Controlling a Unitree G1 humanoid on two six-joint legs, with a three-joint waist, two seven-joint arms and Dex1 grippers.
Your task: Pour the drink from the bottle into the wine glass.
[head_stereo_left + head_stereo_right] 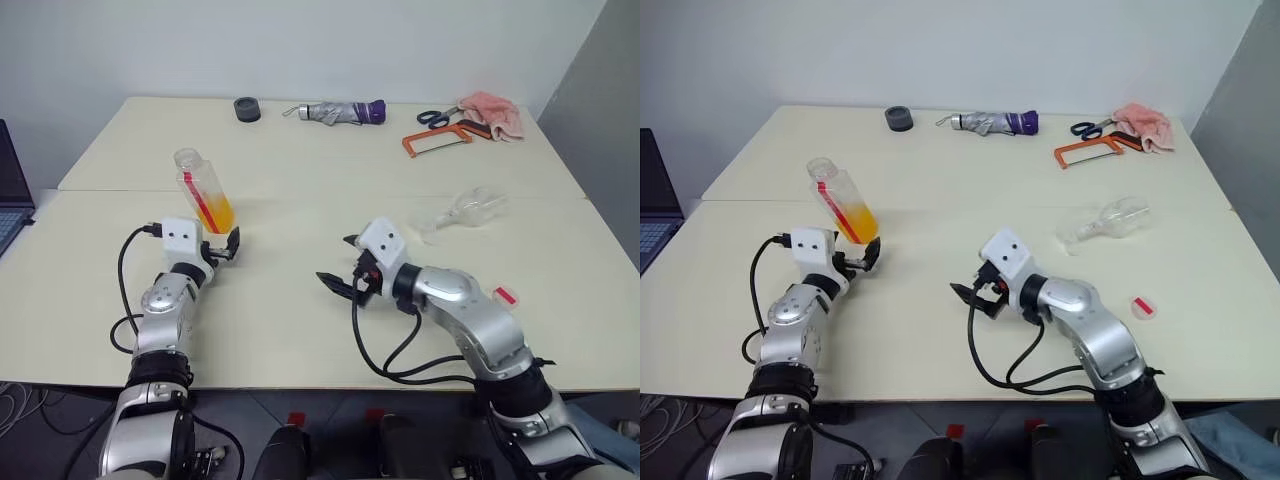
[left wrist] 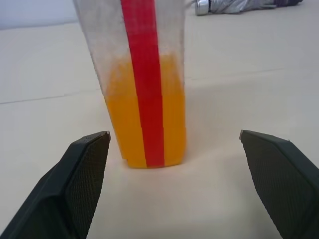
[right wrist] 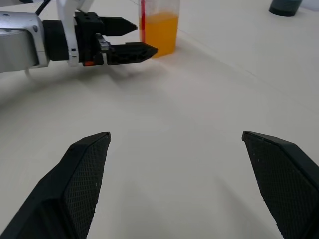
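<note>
Both hands [image 1: 222, 247] [image 1: 340, 268] open over cream table [image 1: 300, 330], white wall [image 1: 300, 40] behind

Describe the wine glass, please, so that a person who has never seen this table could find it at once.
Look at the right half of the cream table, in front of the orange hacksaw near the far edge. There the wine glass lies on its side, clear and seemingly empty. Unlike the bottle on the left half, it has a thin stem and no orange drink.

Uncapped bottle [image 1: 203, 190] upright on table [image 1: 300, 300], left end effector [image 1: 222, 247] just in front of it — fingers spread, wine glass [image 1: 462, 212] lying sideways
</note>
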